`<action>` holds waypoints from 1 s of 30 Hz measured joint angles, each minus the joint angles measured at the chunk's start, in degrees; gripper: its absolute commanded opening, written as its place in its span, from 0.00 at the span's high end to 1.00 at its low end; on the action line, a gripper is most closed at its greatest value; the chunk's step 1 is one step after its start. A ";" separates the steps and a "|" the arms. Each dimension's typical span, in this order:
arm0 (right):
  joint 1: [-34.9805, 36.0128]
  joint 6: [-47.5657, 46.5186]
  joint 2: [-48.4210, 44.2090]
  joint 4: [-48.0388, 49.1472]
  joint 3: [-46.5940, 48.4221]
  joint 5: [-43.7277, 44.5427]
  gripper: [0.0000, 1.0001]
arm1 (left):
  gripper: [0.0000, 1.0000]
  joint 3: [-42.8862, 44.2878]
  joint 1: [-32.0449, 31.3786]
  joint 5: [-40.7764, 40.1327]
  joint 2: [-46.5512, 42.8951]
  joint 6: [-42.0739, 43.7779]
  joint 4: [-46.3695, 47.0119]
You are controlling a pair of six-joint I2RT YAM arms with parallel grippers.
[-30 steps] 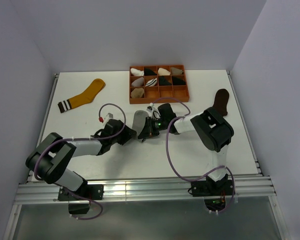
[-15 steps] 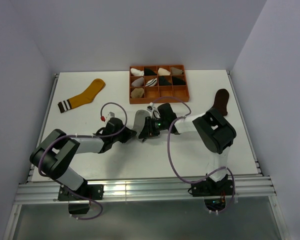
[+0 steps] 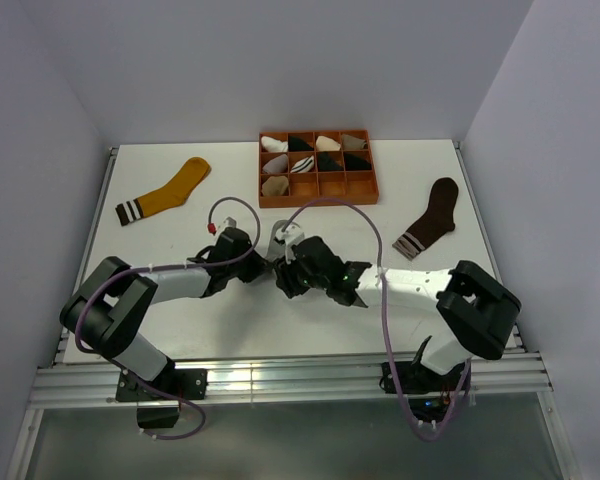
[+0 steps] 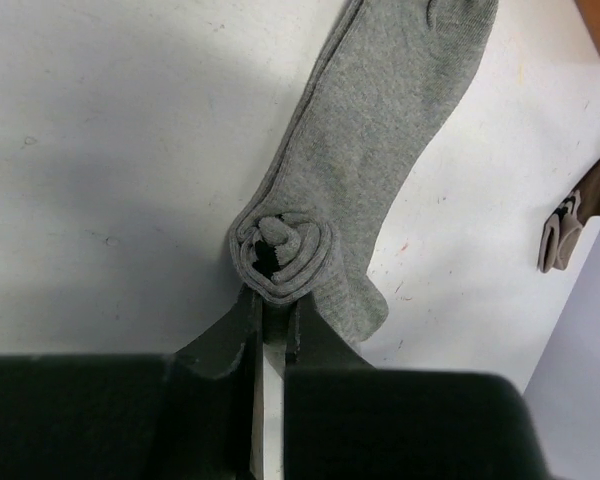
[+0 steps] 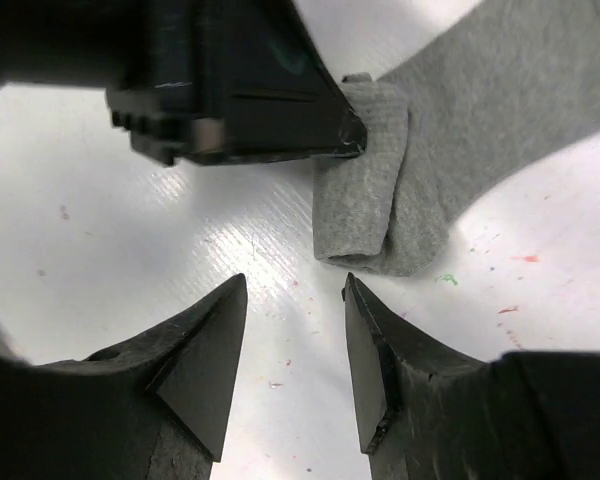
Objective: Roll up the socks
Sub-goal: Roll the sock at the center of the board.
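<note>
Orange 12-compartment tray (image 3: 332, 185) of small sock bundles (image 3: 274, 143) at white table's (image 3: 280, 325) far edge

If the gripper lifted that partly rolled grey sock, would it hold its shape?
Probably floppy: the grey sock lies limp and flat past the roll. The coil looks loose, so it may unwind if the left gripper lets go. Likely light, soft knit.

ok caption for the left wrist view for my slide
Partly rolled grey sock on the white table, its coil pinched by the shut left hand.
</note>
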 measured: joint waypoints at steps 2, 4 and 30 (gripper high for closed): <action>2.86 -2.99 -0.96 0.76 -0.52 4.39 0.48 | 1.00 0.52 0.02 0.17 0.00 1.18 -0.90; 5.14 -5.97 -0.87 1.40 -0.57 8.00 0.48 | 1.00 0.96 0.04 0.33 -0.02 2.14 -1.86; 11.63 -20.09 9.25 6.36 2.08 22.56 0.48 | 1.00 1.60 0.33 1.79 -0.17 5.84 -3.23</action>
